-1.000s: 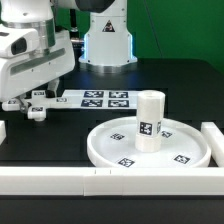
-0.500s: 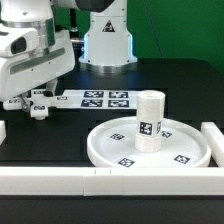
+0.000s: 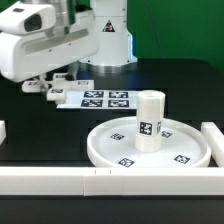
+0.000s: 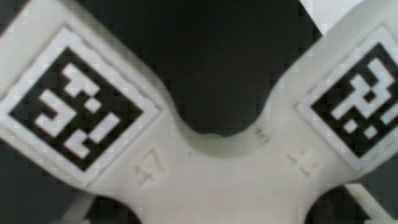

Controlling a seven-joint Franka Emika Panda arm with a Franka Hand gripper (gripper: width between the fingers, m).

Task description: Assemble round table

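Observation:
The large rimmed round disc [image 3: 180,152] lies at the exterior view's right. The short cylindrical leg [image 3: 149,120] stands upright on its middle. My gripper [image 3: 47,87] is at the exterior view's left, lifted off the table, shut on the small cross-shaped foot [image 3: 60,90]. In the wrist view the foot [image 4: 196,150] fills the picture, two tagged arms spreading away from my gripper [image 4: 199,208]. The fingertips are mostly hidden behind the foot.
The marker board [image 3: 103,99] lies flat just beside and below the gripper. White border blocks run along the front [image 3: 60,181], the right [image 3: 214,138] and the left edge [image 3: 3,130]. The robot base [image 3: 108,40] stands at the back.
The gripper has risen from the table and moved toward the exterior view's right, carrying the cross-shaped foot. The disc and leg have not moved.

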